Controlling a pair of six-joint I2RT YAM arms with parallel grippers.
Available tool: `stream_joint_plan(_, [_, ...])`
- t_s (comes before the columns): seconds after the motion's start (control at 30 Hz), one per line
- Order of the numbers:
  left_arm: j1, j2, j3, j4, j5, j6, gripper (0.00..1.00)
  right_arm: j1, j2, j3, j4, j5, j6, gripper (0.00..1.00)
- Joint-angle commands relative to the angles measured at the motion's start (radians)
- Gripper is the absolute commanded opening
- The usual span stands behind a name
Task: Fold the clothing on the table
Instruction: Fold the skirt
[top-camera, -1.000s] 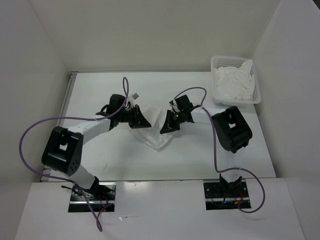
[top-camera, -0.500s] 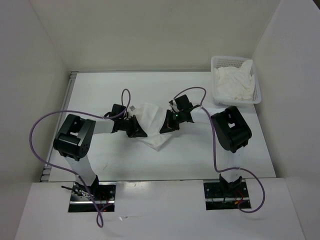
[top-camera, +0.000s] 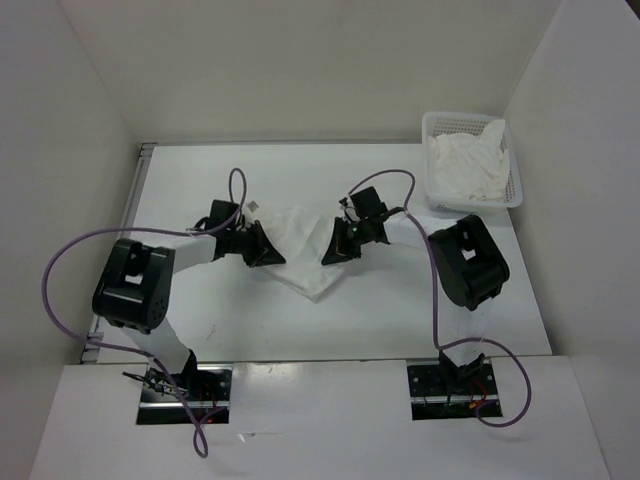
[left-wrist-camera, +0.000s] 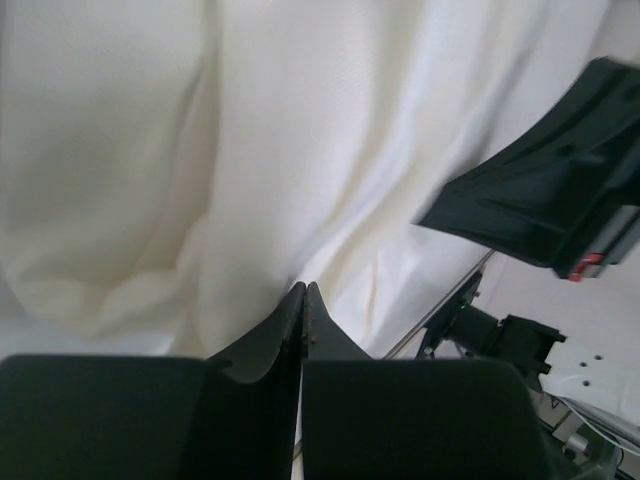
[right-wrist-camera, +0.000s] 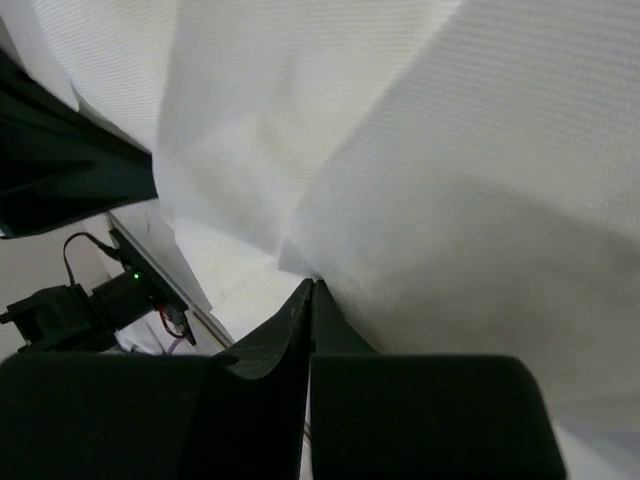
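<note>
- Clothing (top-camera: 300, 252): white, thin, wrinkled, approx. mid-table (top-camera: 450, 300). It spans btwn the two grippers, and its lower part tapers to a point toward the near edge.
- That lower tip rests on the table.
- Left gripper (top-camera: 262, 246): jaws pressed tight together, holding nothing, over the clothing's left part. Wrist view has fabric bunched right at the tips.
- Right gripper (top-camera: 336, 246): jaws likewise clamped, holding nothing, at the clothing's right part. Fabric folds meet at the tips in its wrist view.
- Grippers face each other, near but apart, w/ cloth in the gap.
- Mesh basket (top-camera: 516, 190): far right corner, w/ white cloth bundle (top-camera: 465, 165) inside, well apart from the clothing.
</note>
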Motion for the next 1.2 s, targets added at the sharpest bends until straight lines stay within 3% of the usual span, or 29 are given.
stream_joint_plan(0.0, [0.045, -0.154, 0.086, -0.083, -0.034, 0.051, 0.0, 0.007, -0.148, 0.074, -0.074, 0.068, -0.039, 0.01])
stream_joint_plan(0.33, [0.121, -0.355, 0.177, -0.23, -0.078, 0.106, 0.0, -0.072, -0.457, 0.123, -0.18, 0.065, -0.059, 0.01])
stream_joint_plan(0.43, [0.121, -0.422, 0.137, -0.19, 0.011, 0.085, 0.0, -0.113, -0.535, 0.097, -0.192, 0.042, -0.068, 0.04])
stream_joint_plan(0.5, [0.121, -0.466, 0.137, -0.19, 0.055, 0.112, 0.0, -0.131, -0.618, 0.053, -0.192, 0.032, -0.068, 0.14])
stream_joint_plan(0.53, [0.121, -0.522, 0.137, -0.207, 0.055, 0.121, 0.07, -0.15, -0.646, 0.011, -0.192, 0.032, -0.068, 0.34])
stream_joint_plan(0.63, [0.121, -0.659, 0.111, -0.245, -0.044, 0.135, 0.3, -0.205, -0.736, -0.073, -0.191, 0.041, -0.068, 0.36])
stream_joint_plan(0.67, [0.121, -0.692, 0.096, -0.256, -0.066, 0.15, 0.41, -0.222, -0.771, -0.092, -0.201, 0.053, -0.077, 0.4])
stream_joint_plan(0.7, [0.121, -0.72, 0.085, -0.288, -0.105, 0.15, 0.66, -0.24, -0.788, -0.11, -0.201, 0.053, -0.077, 0.48])
stream_joint_plan(0.73, [0.121, -0.766, 0.085, -0.31, -0.122, 0.173, 0.76, -0.277, -0.805, -0.147, -0.214, 0.053, -0.077, 0.56])
stream_joint_plan(0.77, [0.121, -0.786, 0.085, -0.331, -0.138, 0.173, 0.85, -0.295, -0.845, -0.167, -0.223, 0.053, -0.077, 0.83])
stream_joint_plan(0.8, [0.121, -0.8, 0.085, -0.369, -0.153, 0.186, 0.94, -0.314, -0.868, -0.185, -0.223, 0.068, -0.077, 1.0])
stream_joint_plan(0.83, [0.121, -0.825, 0.073, -0.38, -0.164, 0.186, 1.0, -0.335, -0.893, -0.217, -0.237, 0.082, -0.067, 1.0])
stream_joint_plan(1.07, [0.121, -0.869, 0.007, -0.423, -0.218, 0.195, 1.0, -0.573, -1.158, -0.319, -0.286, 0.193, -0.042, 1.0])
stream_joint_plan(1.17, [0.121, -0.88, -0.013, -0.423, -0.241, 0.204, 1.0, -0.587, -1.204, -0.328, -0.295, 0.229, -0.016, 1.0])
